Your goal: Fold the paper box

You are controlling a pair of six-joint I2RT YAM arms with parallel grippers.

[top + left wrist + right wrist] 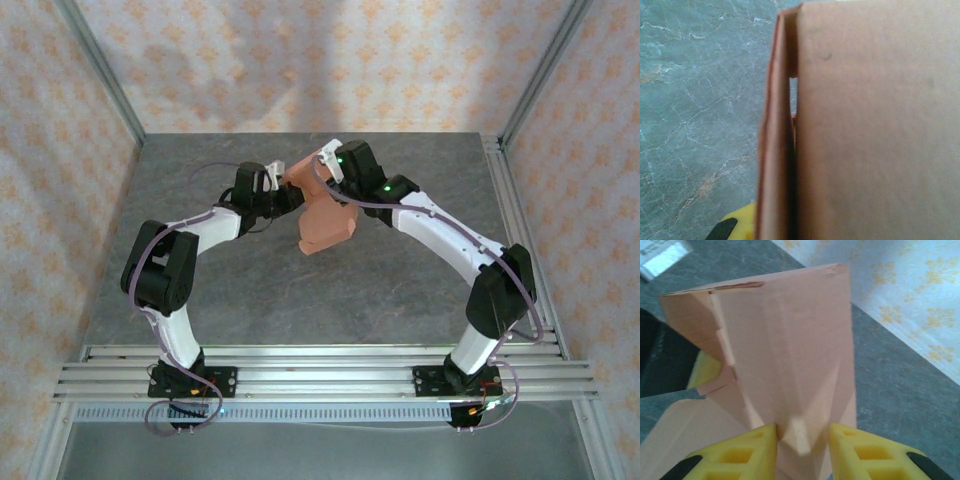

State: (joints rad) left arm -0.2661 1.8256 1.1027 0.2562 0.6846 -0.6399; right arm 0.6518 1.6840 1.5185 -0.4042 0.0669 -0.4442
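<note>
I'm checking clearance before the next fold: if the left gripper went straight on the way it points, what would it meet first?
The paper box: its cardboard wall stands ahead of the left gripper, seemingly very close; depth unclear.

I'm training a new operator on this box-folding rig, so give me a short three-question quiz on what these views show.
1. True or false: the paper box lies as a flat sheet on the table.
2. The fingers of the right gripper are: A yellow, B blue, C red.
3. Fill in: in the right wrist view, the right gripper's fingers stand on either side of a fold of the ____.
Key: 1 false, it stands up, partly folded; 2 A; 3 paper box.
</note>
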